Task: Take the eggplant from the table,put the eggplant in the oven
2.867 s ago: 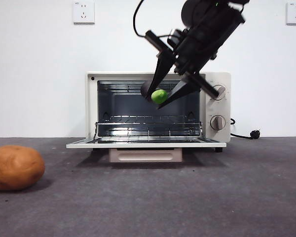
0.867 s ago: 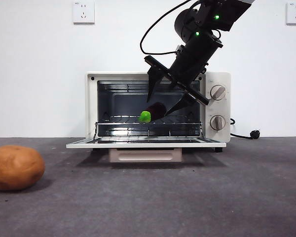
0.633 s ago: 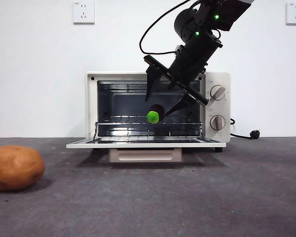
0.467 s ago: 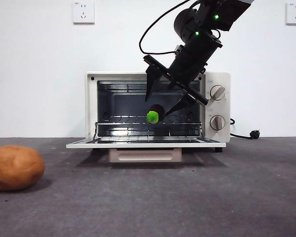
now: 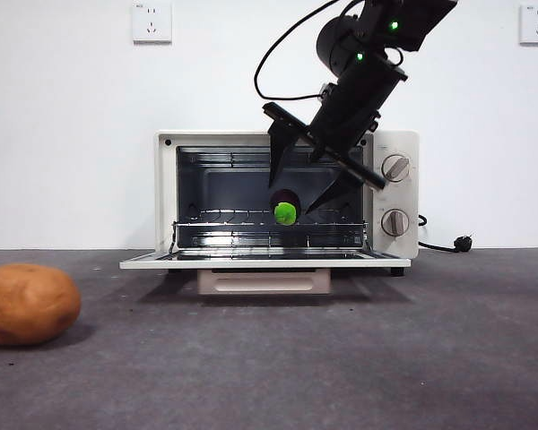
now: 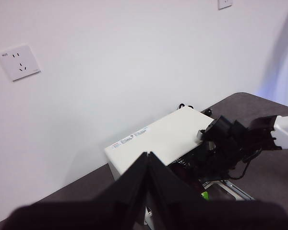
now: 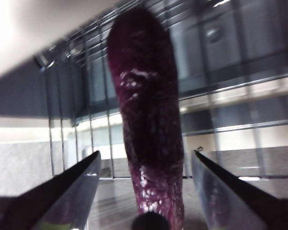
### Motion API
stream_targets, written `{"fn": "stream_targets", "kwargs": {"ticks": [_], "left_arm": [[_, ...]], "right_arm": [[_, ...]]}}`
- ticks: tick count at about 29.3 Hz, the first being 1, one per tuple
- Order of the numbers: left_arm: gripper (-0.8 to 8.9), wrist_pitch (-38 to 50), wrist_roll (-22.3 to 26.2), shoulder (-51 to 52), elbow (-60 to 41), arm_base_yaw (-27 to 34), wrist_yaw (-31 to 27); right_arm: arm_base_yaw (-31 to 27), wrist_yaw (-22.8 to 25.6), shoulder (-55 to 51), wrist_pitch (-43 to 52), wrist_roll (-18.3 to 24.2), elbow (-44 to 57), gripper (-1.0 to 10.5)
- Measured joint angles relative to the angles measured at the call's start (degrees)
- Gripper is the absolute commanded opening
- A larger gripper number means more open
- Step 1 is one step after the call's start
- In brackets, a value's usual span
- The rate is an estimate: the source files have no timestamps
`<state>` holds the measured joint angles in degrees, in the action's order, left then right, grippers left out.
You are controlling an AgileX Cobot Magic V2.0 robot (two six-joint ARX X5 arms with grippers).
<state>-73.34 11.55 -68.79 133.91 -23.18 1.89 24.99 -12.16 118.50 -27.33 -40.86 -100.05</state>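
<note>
Left gripper (image 6: 146, 165) waits high, jaws together, empty. The eggplant (image 5: 285, 208) lies on the oven (image 5: 287, 202) rack, free between the right gripper (image 5: 298, 184)'s spread jaws at its eight and four o'clock. It looks light, stiff, slick; I'd grip mid-body.

The eggplant (image 7: 146, 129) has a dark purple, slightly pitted skin with wet-looking glossy highlights. The oven (image 5: 166, 193) has a smooth cream shell of painted metal, and its wire rack (image 5: 242, 218) is shiny bare metal. The tabletop (image 5: 341, 358) looks matt, felt-like and speckled. The potato (image 5: 29, 305) is dull and faintly rough.
</note>
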Motion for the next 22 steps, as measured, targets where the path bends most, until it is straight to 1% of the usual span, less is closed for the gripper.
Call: {"fn": "stream_targets", "kwargs": {"ticks": [3,7,11,14,17,19,22], "left_arm": [[-0.05,0.0,0.0,-0.09,0.0,0.0,0.0],[-0.06,-0.02,0.0,-0.24,0.0,-0.72,0.0],[-0.06,-0.04,0.02,-0.17,0.0,-1.7,-0.2],[-0.06,-0.37,0.46,-0.17,-0.13,-2.4,-2.01],[-0.06,-0.37,1.01,-0.09,-1.73,-2.86,-5.09],[-0.06,-0.31,1.36,0.17,-3.69,-2.89,-6.86],[-0.06,0.68,1.79,0.35,-7.23,-2.89,-7.74]], "right_arm": [[-0.28,0.26,-1.55,-1.86,0.85,-0.02,3.2],[-0.44,1.79,-3.93,-4.0,2.97,-0.04,3.2],[-0.7,1.22,-6.01,-6.54,5.4,-0.04,3.2],[-0.68,1.05,-9.22,-10.05,8.7,-0.04,3.2],[-0.63,1.03,-14.25,-12.87,12.37,-0.04,3.2],[-0.63,1.03,-18.6,-14.14,14.82,-0.04,3.2],[-0.63,1.11,-25.2,-15.19,17.92,-0.07,3.2]]}}
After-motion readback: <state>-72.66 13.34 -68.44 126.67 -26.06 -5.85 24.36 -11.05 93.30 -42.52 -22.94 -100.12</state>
